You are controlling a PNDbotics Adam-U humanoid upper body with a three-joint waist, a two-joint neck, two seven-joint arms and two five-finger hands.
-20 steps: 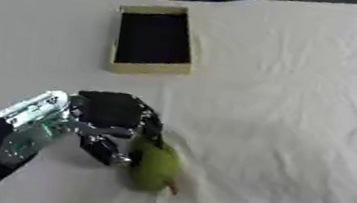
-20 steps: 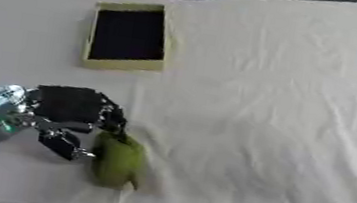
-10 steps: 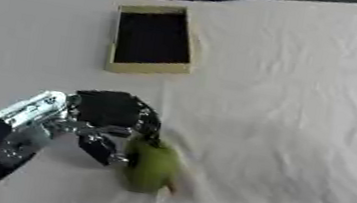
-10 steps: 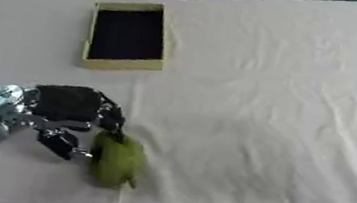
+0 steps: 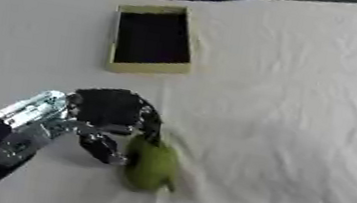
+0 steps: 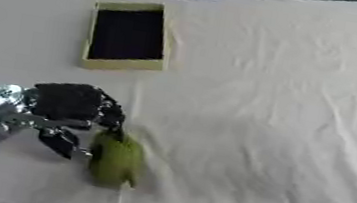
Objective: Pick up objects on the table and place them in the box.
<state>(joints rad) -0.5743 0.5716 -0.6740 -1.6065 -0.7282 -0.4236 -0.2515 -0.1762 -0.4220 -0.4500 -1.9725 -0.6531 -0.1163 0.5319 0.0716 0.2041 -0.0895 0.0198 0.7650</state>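
A green pear-shaped fruit [image 5: 151, 165] lies on the white cloth near the table's front edge. My left hand [image 5: 108, 111] comes in from the lower left and sits just up and left of it. Its fingers [image 5: 148, 125] are curled down onto the fruit's upper end, and the thumb [image 5: 107, 148] rests against the fruit's left side. The fruit still lies on the cloth. A shallow tan box [image 5: 115, 34] with a dark inside lies flat further back, left of centre, with nothing in it. My right hand shows in neither view.
A wrinkled white cloth [image 5: 287, 104] covers the whole table, whose front edge runs along the bottom of the views. Dark and blue shapes stand beyond the far edge.
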